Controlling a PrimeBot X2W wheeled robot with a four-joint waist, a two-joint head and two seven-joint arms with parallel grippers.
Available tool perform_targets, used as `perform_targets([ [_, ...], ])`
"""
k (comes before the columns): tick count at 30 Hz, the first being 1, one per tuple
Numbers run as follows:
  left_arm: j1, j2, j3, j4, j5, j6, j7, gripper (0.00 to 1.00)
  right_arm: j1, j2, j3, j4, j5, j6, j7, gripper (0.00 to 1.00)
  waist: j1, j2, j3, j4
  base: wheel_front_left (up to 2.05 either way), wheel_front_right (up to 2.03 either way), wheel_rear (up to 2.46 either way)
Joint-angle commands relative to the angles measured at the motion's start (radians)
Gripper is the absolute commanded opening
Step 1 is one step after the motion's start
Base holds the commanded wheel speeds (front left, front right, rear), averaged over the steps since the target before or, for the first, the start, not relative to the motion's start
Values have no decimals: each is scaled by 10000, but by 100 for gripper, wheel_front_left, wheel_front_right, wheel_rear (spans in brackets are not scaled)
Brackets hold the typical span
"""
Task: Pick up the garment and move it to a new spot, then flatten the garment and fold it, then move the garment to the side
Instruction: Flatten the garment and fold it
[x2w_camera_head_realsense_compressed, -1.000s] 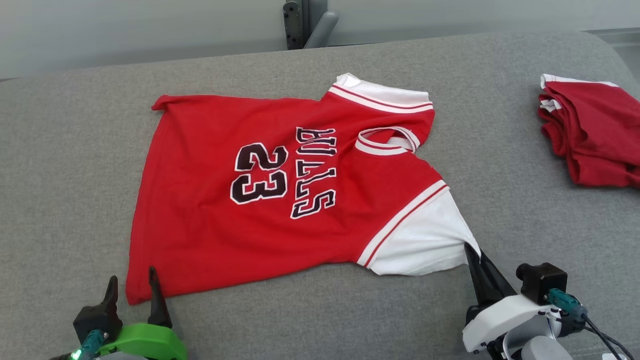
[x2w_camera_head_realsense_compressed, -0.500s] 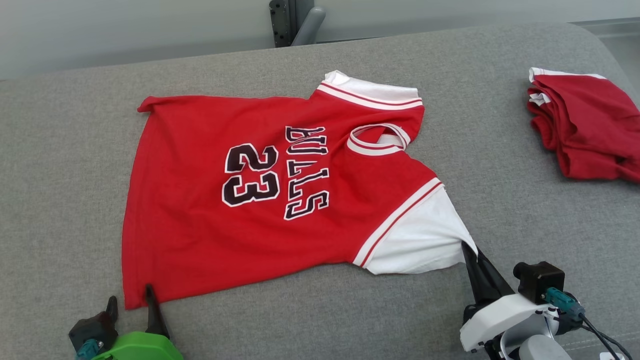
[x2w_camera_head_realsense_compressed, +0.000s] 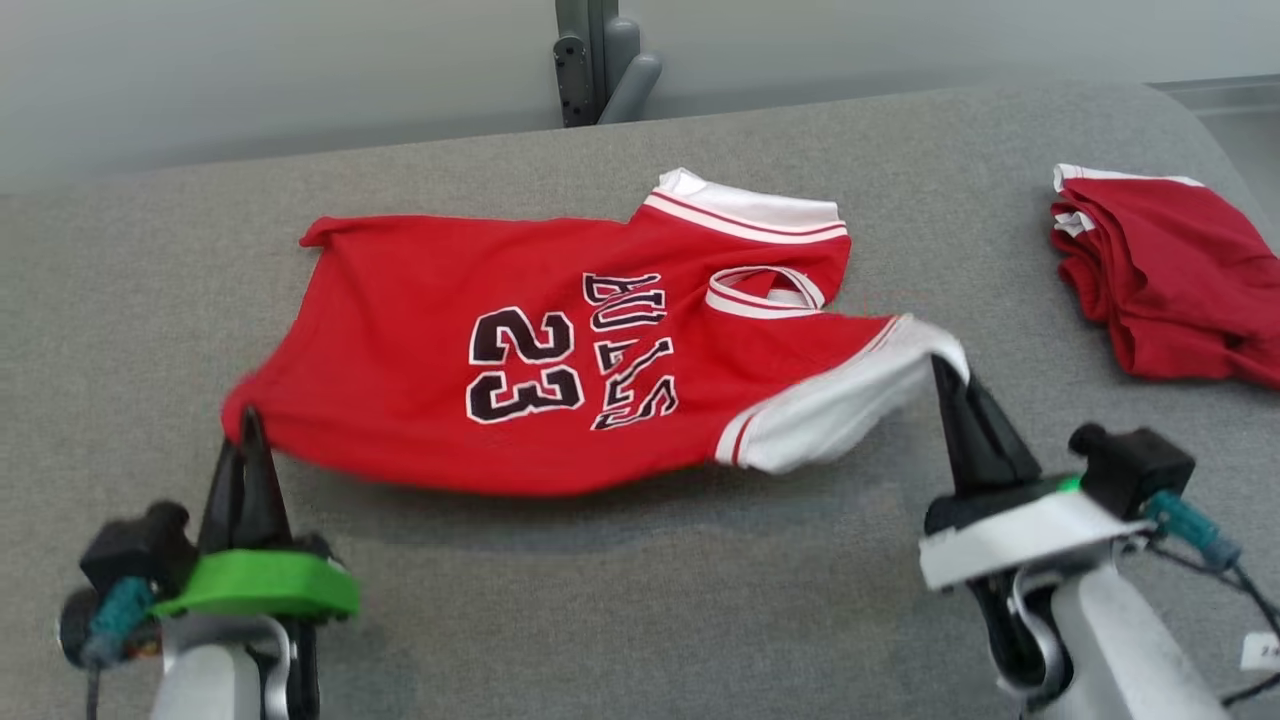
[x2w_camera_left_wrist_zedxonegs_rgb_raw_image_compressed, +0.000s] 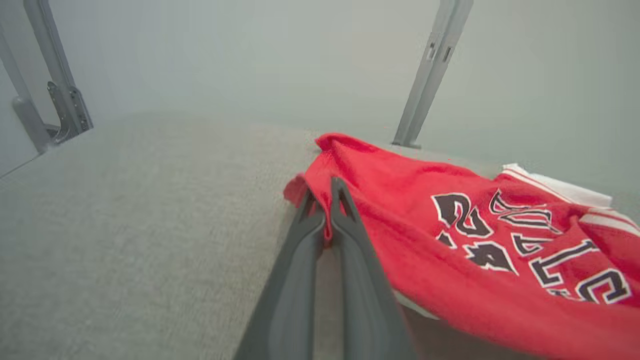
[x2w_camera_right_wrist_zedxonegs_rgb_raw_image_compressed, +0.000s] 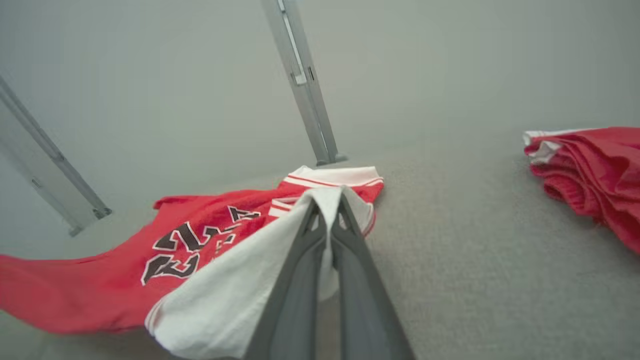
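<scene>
1. Clamped with left claw (x2w_camera_head_realsense_compressed: 247, 425) onto a hem corner of the shirt (x2w_camera_head_realsense_compressed: 420, 330).
2. Clamped with right claw (x2w_camera_head_realsense_compressed: 944, 370) onto its white sleeve.
3. Held up along the near edge, far edge on tabletop (x2w_camera_head_realsense_compressed: 620, 610).

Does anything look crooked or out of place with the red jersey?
The red and white number 23 jersey is not flat: its near edge hangs above the grey padded surface, pinched at a hem corner by the left gripper and at the white sleeve by the right gripper. Its far hem corner is curled.
</scene>
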Motion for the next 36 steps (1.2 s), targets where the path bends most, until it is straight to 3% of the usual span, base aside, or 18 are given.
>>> perform_targets([
  [1,-394,47,53,-332,152,-104,-5,0,-408,-180,-28,-295,121,-12,-37,0,0,94,-304,103,0,0,0],
  [5,-1742,433,54,-1779,639,-501,-5,0,-1853,-862,58,-1588,443,-10,-35,0,0,94,-659,119,0,0,0],
  [9,-3400,1296,-42,-2847,958,-648,28,0,-3532,-1739,165,-2417,783,-10,-33,0,0,94,-791,104,0,0,0],
  [15,-5807,2544,-265,-3052,765,-748,1644,0,-5787,-2530,110,-2829,1221,-12,825,0,0,94,-262,106,0,0,0],
  [19,-6980,2985,-715,-2292,700,-788,2584,0,-6977,-2847,106,-2127,1211,-10,1442,0,0,94,769,172,0,0,0],
  [25,-8876,3014,-1546,-775,762,-795,3247,0,-9103,-3147,360,-481,827,-13,1839,0,0,94,2961,270,0,0,0],
  [28,-9698,2989,-1802,-186,913,-799,3062,0,-10068,-3196,358,261,565,-13,1777,0,0,94,3645,270,0,0,0],
  [31,-11612,3152,-2185,592,1343,-801,2572,0,-11935,-3338,441,1231,14,-15,1553,0,0,94,4566,189,0,0,0],
  [36,-14220,3025,-2615,1988,1860,-781,1327,0,-14285,-3367,224,2692,-826,-15,738,0,0,94,5120,83,0,0,0],
])
